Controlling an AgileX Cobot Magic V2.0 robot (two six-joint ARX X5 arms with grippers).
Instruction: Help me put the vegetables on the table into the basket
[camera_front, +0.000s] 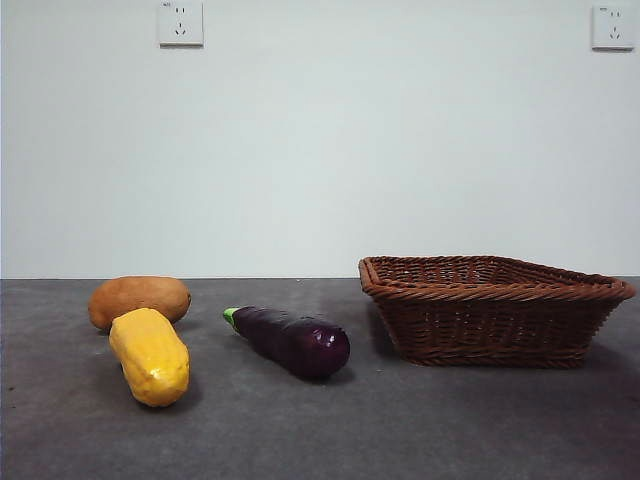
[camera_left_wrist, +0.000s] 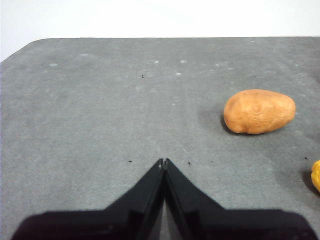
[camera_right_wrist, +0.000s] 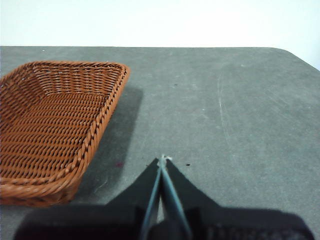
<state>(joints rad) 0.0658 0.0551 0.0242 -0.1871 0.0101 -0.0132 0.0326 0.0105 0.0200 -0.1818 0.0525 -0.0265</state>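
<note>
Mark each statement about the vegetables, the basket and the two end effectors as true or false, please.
1. The basket holds no vegetable. True.
2. The corn cob lies inside the basket. False: it lies on the table, in front of the potato.
3. The left end effector is shut and holds nothing. True.
4. The eggplant lies between the corn cob and the basket in the front view. True.
5. The right end effector grips the potato. False: it is shut on nothing, beside the basket.
</note>
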